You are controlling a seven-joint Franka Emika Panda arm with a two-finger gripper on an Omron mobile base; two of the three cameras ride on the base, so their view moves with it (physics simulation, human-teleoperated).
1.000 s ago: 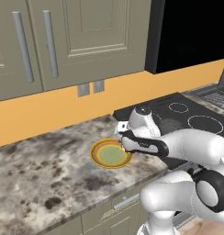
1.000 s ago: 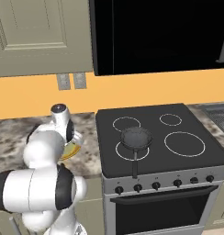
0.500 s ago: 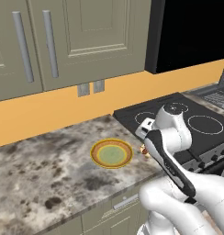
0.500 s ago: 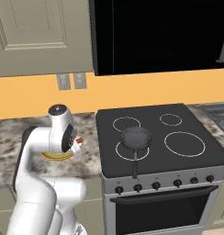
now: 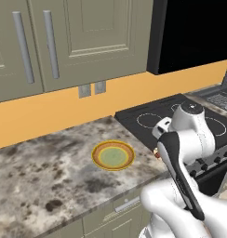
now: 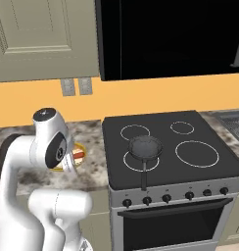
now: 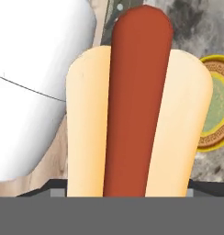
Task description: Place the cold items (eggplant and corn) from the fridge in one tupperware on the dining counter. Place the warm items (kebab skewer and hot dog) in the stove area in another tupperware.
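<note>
A hot dog (image 7: 137, 101), a red sausage in a pale bun, stands lengthwise right in front of the hand camera. My gripper (image 7: 127, 189) is shut on it, and the dark fingertips (image 7: 206, 187) just peek out at the bun's lower corners. In the right base view the hot dog (image 6: 78, 156) shows beside the white forearm, above the counter's edge next to the stove. A sliver of the hot dog (image 5: 157, 152) peeks from behind the arm in the left base view. The round yellow-rimmed plate (image 5: 113, 155) with a green middle lies bare on the counter, and the plate (image 7: 218, 110) sits to the right of the bun.
The black cooktop (image 6: 200, 169) carries a small dark pan (image 6: 145, 147) on its front left ring, handle pointing forward. The marbled counter (image 5: 45, 176) stretches to the left of the stove. Grey wall cabinets (image 5: 64, 42) and two outlets (image 5: 92, 88) are above it.
The arm has swung off the plate and back toward my body, rising as it goes with the hot dog in its grip. The plate stays where it was.
</note>
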